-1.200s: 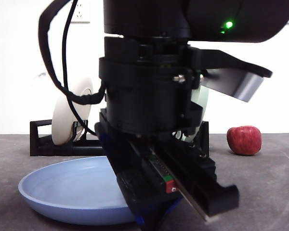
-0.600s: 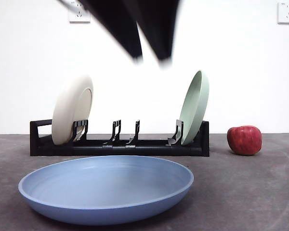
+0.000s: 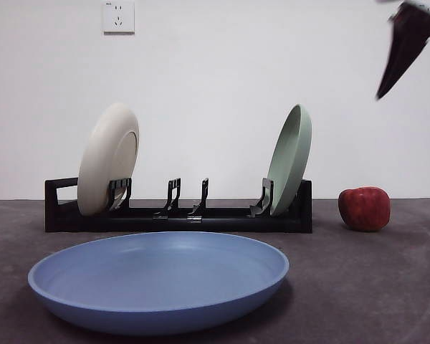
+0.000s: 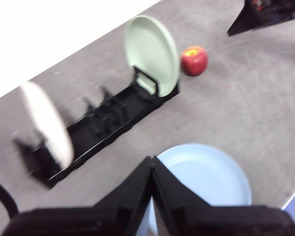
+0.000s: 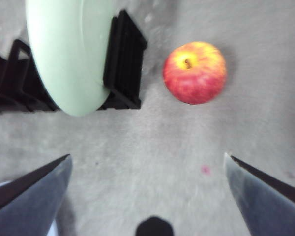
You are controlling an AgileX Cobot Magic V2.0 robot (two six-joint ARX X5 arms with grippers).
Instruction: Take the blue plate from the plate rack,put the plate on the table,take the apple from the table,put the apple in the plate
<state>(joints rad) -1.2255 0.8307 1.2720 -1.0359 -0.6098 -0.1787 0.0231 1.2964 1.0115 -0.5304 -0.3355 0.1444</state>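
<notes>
A plain white wall (image 3: 215, 86), evenly lit, rises behind the dark grey mottled desk (image 3: 358, 287), with a white wall socket (image 3: 118, 16) mounted high on it, toward its left end.

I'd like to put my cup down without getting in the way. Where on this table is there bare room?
Bare table lies between the blue plate and the apple, and the right gripper hangs open farther right, beyond the apple. The strip between the blue plate and the plate rack is narrow. The rack's middle slots stand bare between the cream plate and green plate.

No readable text or labels anywhere
</notes>
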